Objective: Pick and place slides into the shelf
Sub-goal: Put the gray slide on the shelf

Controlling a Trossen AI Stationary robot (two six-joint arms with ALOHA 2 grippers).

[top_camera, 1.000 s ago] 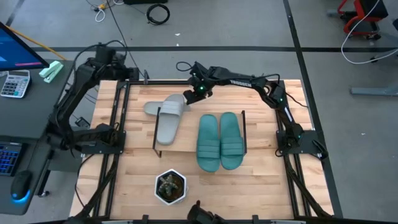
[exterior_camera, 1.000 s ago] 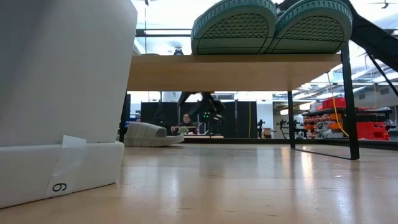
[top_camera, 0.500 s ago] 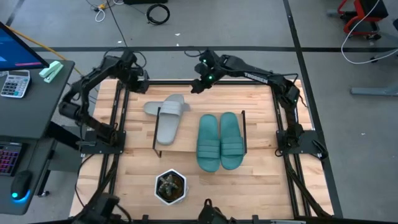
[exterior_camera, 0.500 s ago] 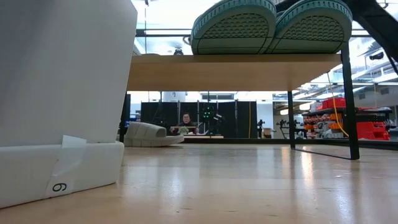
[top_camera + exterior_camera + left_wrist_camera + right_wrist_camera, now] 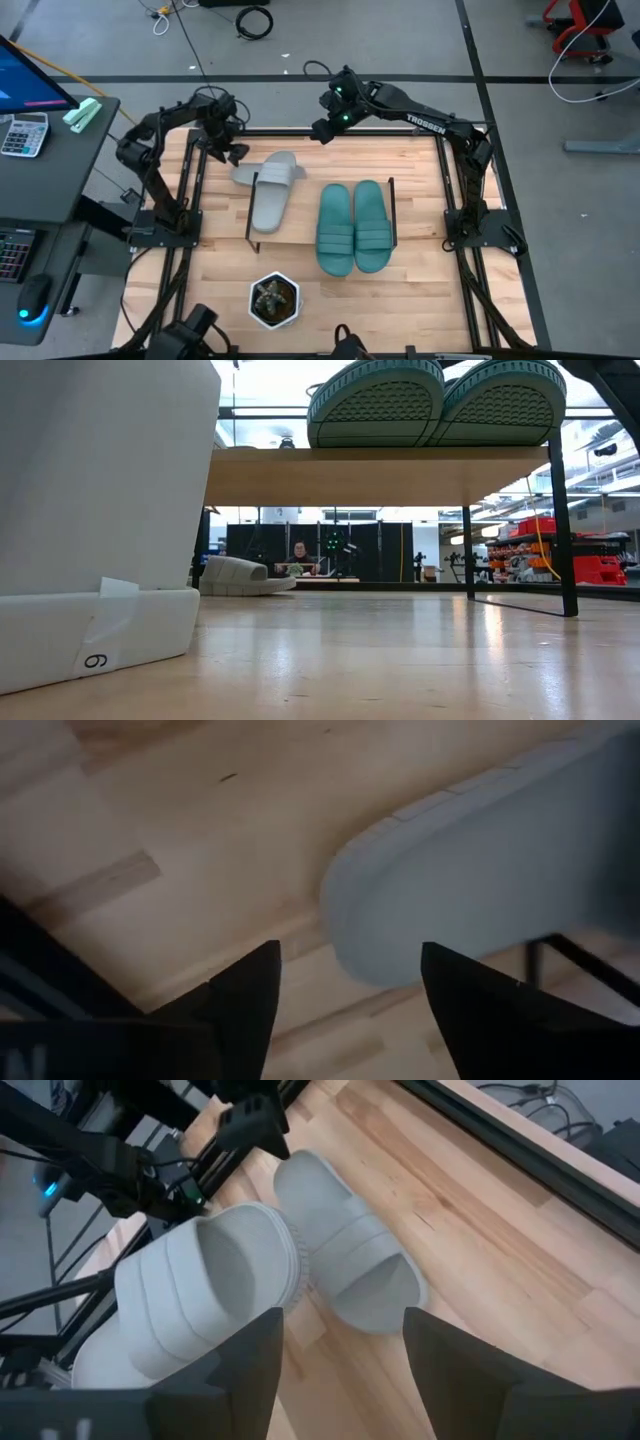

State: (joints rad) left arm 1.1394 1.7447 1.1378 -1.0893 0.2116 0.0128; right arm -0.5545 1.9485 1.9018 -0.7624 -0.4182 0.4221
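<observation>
Low view hides left gripper (image 5: 232, 150), empty, spread

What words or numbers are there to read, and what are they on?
"TROSSEN": on the right arm, in the high view.
"6" or "9": a single digit on a tag on the white block in the low view; which way up it reads is unclear.
The calculator keys and the screen are too small to read.

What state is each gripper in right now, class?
Left gripper: open, empty, just above one grey slide lying on the table.
Right gripper: open, empty, raised over the table's far edge.
</observation>
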